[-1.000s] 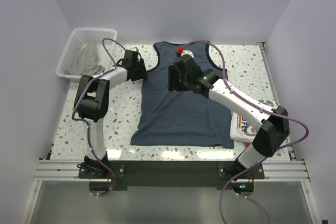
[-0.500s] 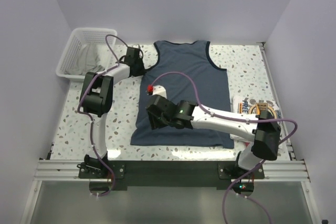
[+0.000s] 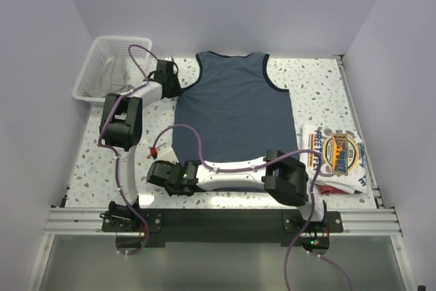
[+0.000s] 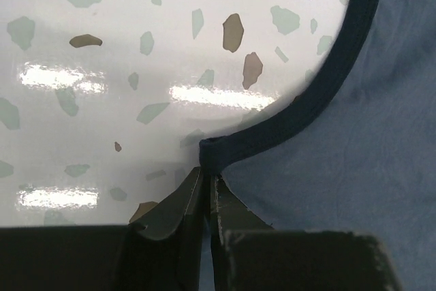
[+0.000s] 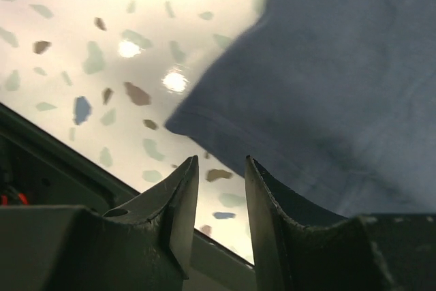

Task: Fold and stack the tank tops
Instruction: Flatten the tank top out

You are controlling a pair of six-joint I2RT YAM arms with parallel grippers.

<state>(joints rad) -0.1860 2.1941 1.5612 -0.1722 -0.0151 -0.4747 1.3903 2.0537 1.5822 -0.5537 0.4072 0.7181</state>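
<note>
The slate-blue tank top (image 3: 231, 117) lies spread flat in the middle of the speckled counter (image 3: 92, 161). Its neck and straps point toward the far edge and its hem lies near the near edge.

The left gripper (image 4: 208, 183) sits at the top's left side, toward the far-left corner. Its fingers are pinched together on the navy trim (image 4: 300, 117) at the bottom of the left armhole. In the left wrist view the trim curves up and away from the pinch, with blue cloth to its right and bare counter to its left.

The right arm reaches low along the near edge, across the hem. This puts the right gripper (image 3: 158, 172) just outside the top's near-left hem corner. In the right wrist view its fingers (image 5: 182, 192) stand a narrow gap apart with nothing between them. The rounded hem corner lies just ahead of the tips, resting on the counter and not touching them.

The white tank top (image 3: 337, 158) lies folded at the right edge, toward the near-right corner. Its round blue-and-orange graphic faces up, and it lies just beside the blue top.

A white mesh basket (image 3: 95, 59) stands in the far-left corner with some grey cloth (image 3: 116, 73) in it.
</note>
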